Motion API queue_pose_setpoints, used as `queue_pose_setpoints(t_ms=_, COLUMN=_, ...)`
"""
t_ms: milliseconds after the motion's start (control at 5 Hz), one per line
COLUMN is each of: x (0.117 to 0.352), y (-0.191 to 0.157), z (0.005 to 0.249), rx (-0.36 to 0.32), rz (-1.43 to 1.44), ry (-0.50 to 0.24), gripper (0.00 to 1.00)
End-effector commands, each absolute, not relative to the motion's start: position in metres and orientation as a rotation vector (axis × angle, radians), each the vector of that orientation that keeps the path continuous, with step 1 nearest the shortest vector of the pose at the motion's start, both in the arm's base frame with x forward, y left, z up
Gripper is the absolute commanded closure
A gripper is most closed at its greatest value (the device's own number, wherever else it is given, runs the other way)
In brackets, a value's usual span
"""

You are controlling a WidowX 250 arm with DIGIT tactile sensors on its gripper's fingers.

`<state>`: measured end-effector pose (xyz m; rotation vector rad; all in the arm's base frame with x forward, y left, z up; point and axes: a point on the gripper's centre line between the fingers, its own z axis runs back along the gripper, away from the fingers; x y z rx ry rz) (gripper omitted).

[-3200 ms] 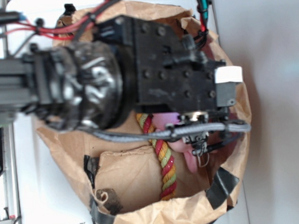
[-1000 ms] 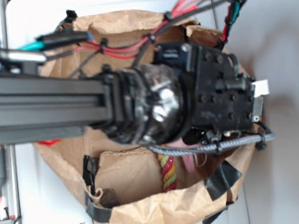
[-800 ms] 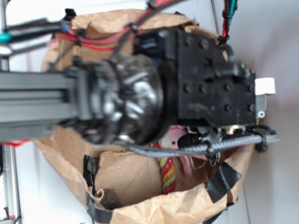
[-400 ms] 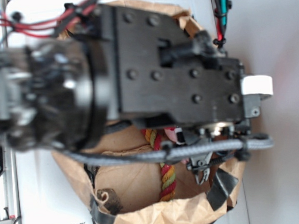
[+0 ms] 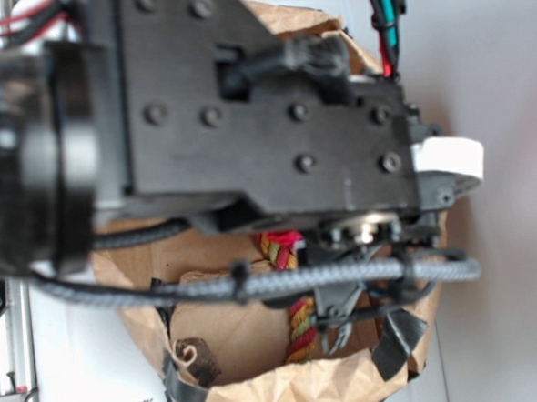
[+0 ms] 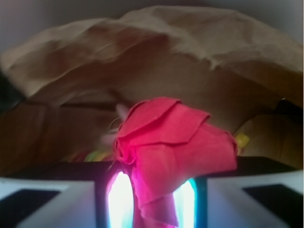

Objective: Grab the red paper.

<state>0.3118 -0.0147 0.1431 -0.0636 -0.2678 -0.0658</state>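
the black robot arm (image 5: 245, 120) fills most of the exterior view, blurred and close to the camera, above a brown paper bag (image 5: 289, 391) patched with black tape (image 5: 393, 335). a braided grey cable (image 5: 255, 284) runs across the bag's opening, and inside the bag lies a red-yellow-green rope (image 5: 299, 322). in the wrist view the gripper (image 6: 153, 202) has its fingers (image 6: 119, 199) drawn in narrow on the red paper (image 6: 173, 147), whose crumpled folds stand up between them, in front of the bag's inner wall.
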Motion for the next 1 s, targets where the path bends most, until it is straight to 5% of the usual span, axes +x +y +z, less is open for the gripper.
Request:
queue_pose_setpoints(t_ms=0, x=0.294, y=-0.014, z=0.184, rx=0.0, rz=-0.117, ry=-0.313, gripper=1.0)
queue_pose_setpoints(t_ms=800, x=0.282, y=-0.006, z=0.205, rx=0.16, rz=-0.008, ry=-0.345, gripper=1.0)
